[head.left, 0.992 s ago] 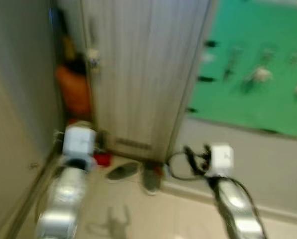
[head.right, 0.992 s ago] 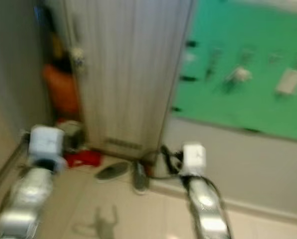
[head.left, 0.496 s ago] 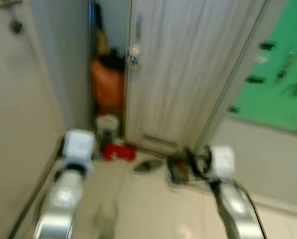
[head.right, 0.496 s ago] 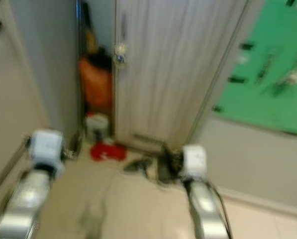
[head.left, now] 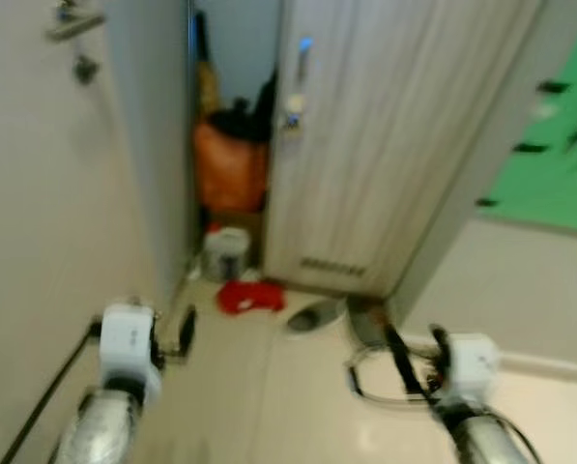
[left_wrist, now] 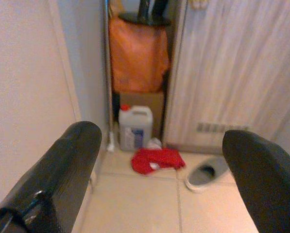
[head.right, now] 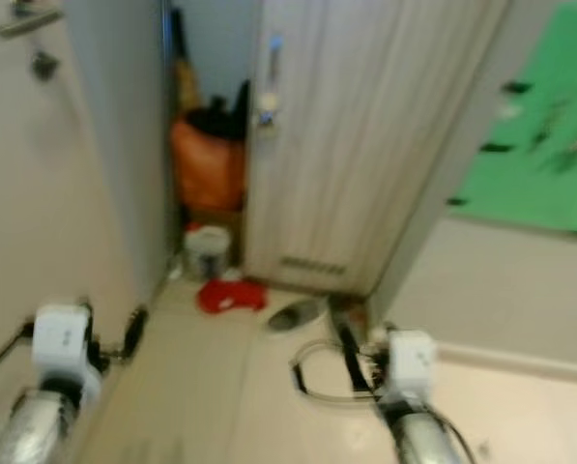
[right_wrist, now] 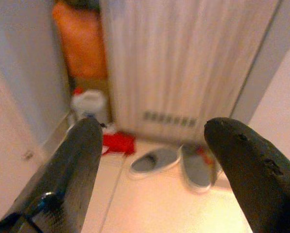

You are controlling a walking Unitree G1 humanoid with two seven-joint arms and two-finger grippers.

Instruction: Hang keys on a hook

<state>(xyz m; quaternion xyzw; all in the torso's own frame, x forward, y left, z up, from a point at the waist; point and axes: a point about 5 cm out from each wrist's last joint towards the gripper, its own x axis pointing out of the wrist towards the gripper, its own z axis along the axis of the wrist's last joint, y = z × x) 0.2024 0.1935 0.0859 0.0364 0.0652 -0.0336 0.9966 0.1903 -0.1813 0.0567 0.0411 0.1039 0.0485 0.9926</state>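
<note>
The whole head view is blurred. A green board (head.left: 559, 145) with dark hooks (head.left: 530, 148) shows at the far right edge; what hangs on it is too blurred to tell. A small pale thing (head.left: 293, 101) hangs under the handle of the grey wooden door (head.left: 394, 145). My left gripper (left_wrist: 159, 179) is held well above the floor and is open, with nothing between its fingers (left_wrist: 67, 165). My right gripper (right_wrist: 154, 170) is also well above the floor and open, and holds nothing. I cannot make out any keys.
In the gap beside the grey door stand an orange bag (head.left: 230, 164) and a white jug (left_wrist: 135, 127). A red cloth (left_wrist: 157, 159) and two slippers (right_wrist: 154, 160) lie on the tiled floor. A white door with a handle (head.left: 73, 24) stands close on the left.
The camera has swung to the left: the green board slid to the right edge and the white door came into view. Both arms sit lower in the picture.
</note>
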